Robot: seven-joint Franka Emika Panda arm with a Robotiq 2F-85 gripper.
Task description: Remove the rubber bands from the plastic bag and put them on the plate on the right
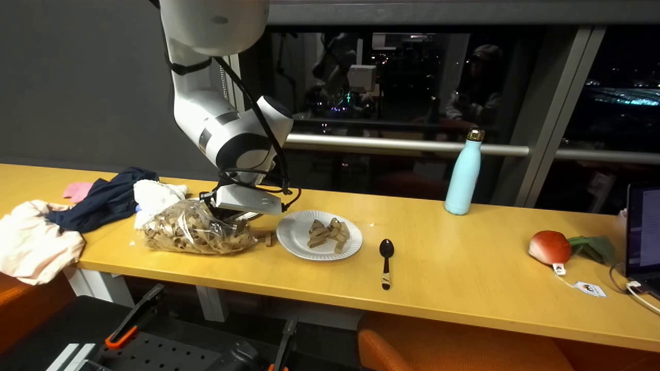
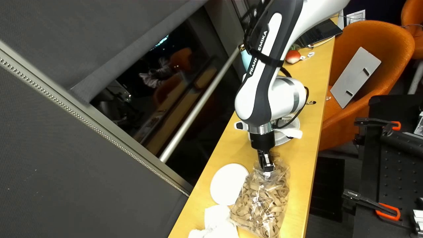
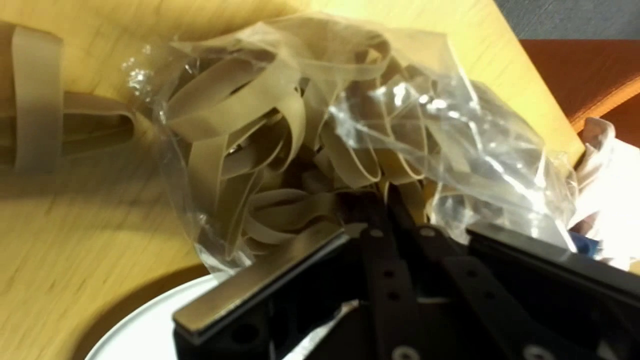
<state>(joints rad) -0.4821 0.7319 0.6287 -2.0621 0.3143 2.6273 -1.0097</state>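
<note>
A clear plastic bag (image 1: pixel 193 231) full of wide tan rubber bands lies on the table, also in an exterior view (image 2: pixel 261 205). In the wrist view its mouth (image 3: pixel 450 115) is open around rubber bands (image 3: pixel 235 107). My gripper (image 3: pixel 386 202) reaches into the bag; its fingertips are nearly together, with a thin band edge between them. In both exterior views the tips (image 1: pixel 214 210) (image 2: pixel 267 169) are at the bag's mouth, partly hidden. A white paper plate (image 1: pixel 293 238) right of the bag holds several bands (image 1: pixel 328 233); the arm partly hides it in an exterior view (image 2: pixel 296 123).
A loose band (image 1: pixel 268 238) lies between bag and plate. Another white plate (image 2: pixel 228 185) lies beside the bag, towards the window. Cloths (image 1: pixel 103 201) lie left of the bag. A spoon (image 1: pixel 386 264), a bottle (image 1: pixel 462 180) and a red-and-white plush (image 1: pixel 549 247) stand further right.
</note>
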